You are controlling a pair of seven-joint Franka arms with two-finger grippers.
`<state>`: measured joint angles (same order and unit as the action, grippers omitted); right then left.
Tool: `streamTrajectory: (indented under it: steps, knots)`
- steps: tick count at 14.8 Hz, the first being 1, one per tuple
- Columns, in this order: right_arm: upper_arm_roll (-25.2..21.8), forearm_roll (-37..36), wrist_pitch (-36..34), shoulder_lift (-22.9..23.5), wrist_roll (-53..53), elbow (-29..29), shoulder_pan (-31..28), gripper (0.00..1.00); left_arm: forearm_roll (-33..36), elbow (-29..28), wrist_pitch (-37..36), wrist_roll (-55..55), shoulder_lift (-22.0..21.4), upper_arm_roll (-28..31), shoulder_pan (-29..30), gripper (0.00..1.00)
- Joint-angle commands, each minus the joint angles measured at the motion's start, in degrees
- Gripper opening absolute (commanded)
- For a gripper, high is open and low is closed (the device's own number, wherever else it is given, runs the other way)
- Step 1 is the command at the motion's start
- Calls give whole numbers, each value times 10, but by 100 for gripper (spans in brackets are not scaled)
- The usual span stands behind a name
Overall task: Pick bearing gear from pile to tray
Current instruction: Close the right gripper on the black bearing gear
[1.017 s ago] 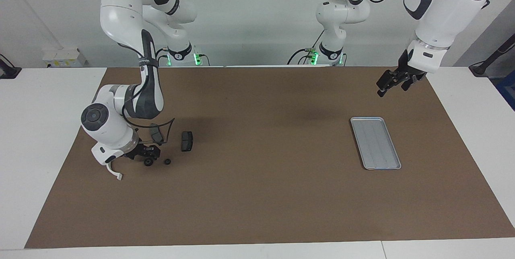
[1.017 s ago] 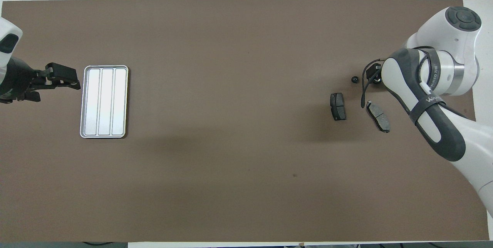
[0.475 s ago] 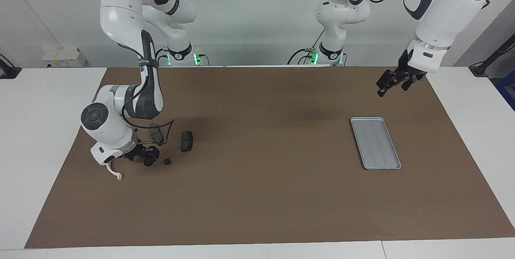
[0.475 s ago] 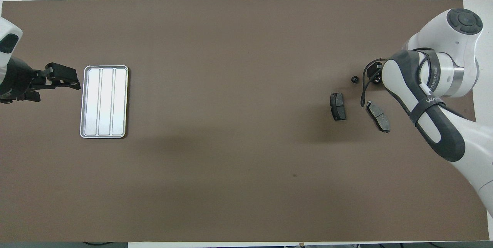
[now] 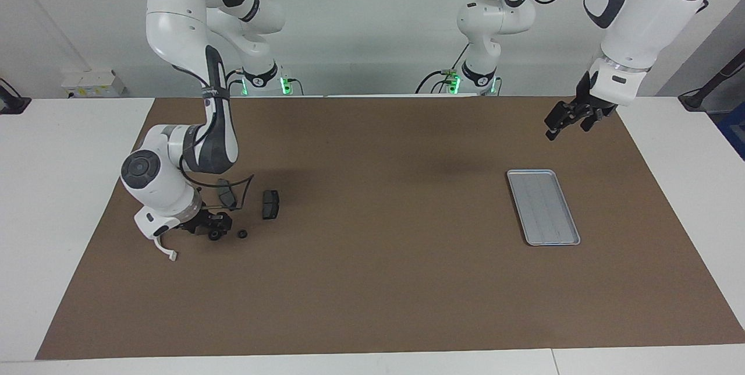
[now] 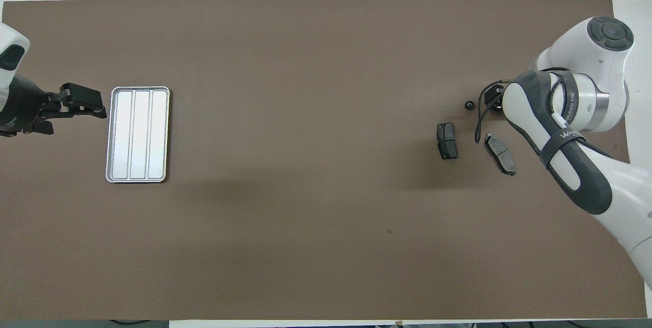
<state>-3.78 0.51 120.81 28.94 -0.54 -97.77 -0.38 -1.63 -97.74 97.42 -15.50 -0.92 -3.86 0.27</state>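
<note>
The pile lies at the right arm's end of the mat: two dark brake pads (image 5: 269, 204) (image 5: 227, 193), a white curved bracket (image 5: 165, 249) and two small black round pieces. My right gripper (image 5: 213, 230) is down at the mat, right at one round piece, the bearing gear (image 5: 215, 236). Whether it grips the gear I cannot tell. The other round piece (image 5: 241, 234) (image 6: 468, 105) lies free beside it. In the overhead view the right arm hides the hand. The silver tray (image 5: 527, 180) (image 6: 137, 134) is bare. My left gripper (image 5: 567, 120) (image 6: 84, 104) waits open in the air beside the tray.
A brown mat (image 5: 378, 282) covers the table, with white table surface (image 5: 58, 188) around it. The right arm's forearm and a looping black cable (image 5: 244, 180) hang low over the brake pad nearer the robots.
The right arm's wrist has shifted a little toward the middle of the table, its hand staying at the round piece. The left arm, the tray and the pads have not moved.
</note>
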Motion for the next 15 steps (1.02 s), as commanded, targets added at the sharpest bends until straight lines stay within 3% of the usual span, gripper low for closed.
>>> streamTrajectory:
  steps: [1, 3, 7, 9, 11, 14, 15]
  knots:
    - [4, -3, 14, -16, -3, -23, -3, 73, -5, -3, -7, 2, -9, 3, -1, 100]
    - [4, -3, 15, -16, 2, -23, -3, 69, -5, -3, -7, 2, -9, 3, -1, 100]
    - [4, -3, 15, -16, 2, -23, -3, 50, -5, -3, -7, 2, -9, 3, -1, 100]
    - [4, -3, 15, -16, 1, -23, -3, 34, -5, -3, -7, 2, -9, 3, -1, 100]
    - [4, -3, 16, -16, 2, -23, -2, 28, -5, -3, -7, 2, -9, 3, -1, 100]
    - [4, -3, 16, -16, 2, -22, -2, 7, -5, -3, -7, 2, -9, 3, -1, 100]
    - [4, -3, 16, -16, 2, -22, -2, 5, -5, -3, -7, 2, -9, 3, -1, 100]
